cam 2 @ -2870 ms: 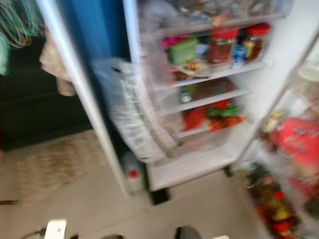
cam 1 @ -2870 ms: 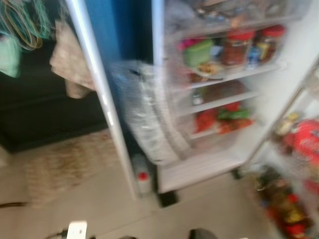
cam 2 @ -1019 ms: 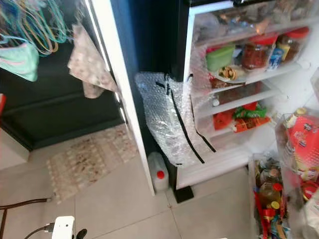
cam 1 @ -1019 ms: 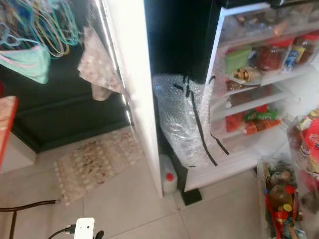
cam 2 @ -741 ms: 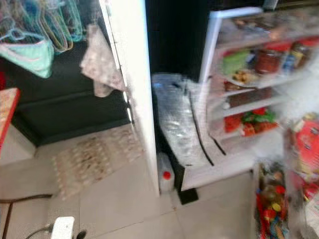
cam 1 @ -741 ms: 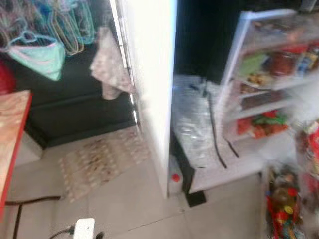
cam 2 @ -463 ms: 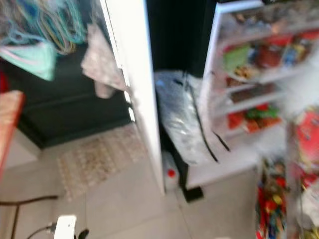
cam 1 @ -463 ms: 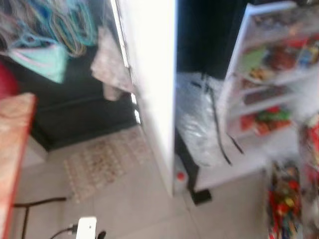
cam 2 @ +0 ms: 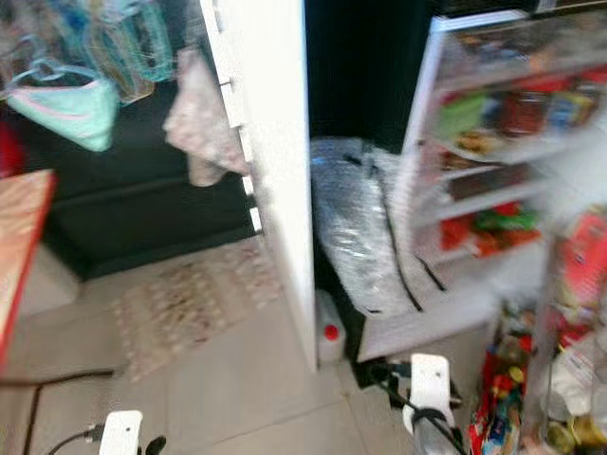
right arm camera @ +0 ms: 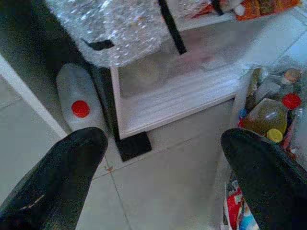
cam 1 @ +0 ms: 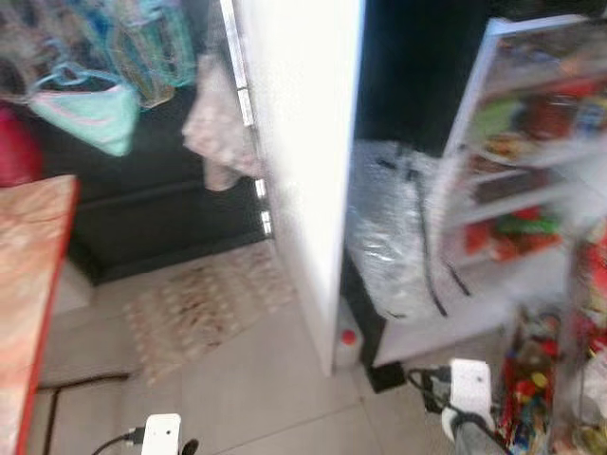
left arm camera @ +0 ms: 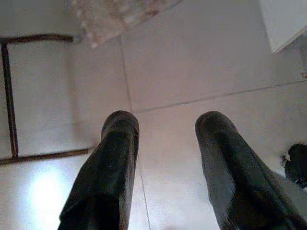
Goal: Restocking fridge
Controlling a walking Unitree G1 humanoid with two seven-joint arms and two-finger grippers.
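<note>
At the right side of the head views, the open fridge [cam 1: 531, 142] is showing blurred shelves of jars and red and green packets, while its door bins [cam 2: 531, 379] at the lower right edge are crowding with bottles and red-capped containers. Just left of the shelves, a bundle of bubble wrap [cam 1: 398, 227] bound with black tape is leaning in the dark gap, and a white jug with a red cap [right arm camera: 80, 103] is standing on the tiles below it, beside a white panel [cam 1: 303, 171] running down the frame's centre. Near the bottom right, the right gripper [right arm camera: 163, 177] is pointing at the fridge's lowest shelf with its fingers spread wide and holding nothing; the left gripper [left arm camera: 165, 163] is facing bare floor tiles [left arm camera: 192, 72], its fingers parted moderately and likewise carrying nothing. Further left, a patterned rug [cam 1: 204, 303], a red-edged table [cam 1: 28, 284] and hanging clothes hangers [cam 1: 114, 47] are filling out the room. Judging from the blur, the robot is probably moving, so a reach begun now is risking a knock against the packed door bottles or the jug, or a snag on the wrap's loose tape.
</note>
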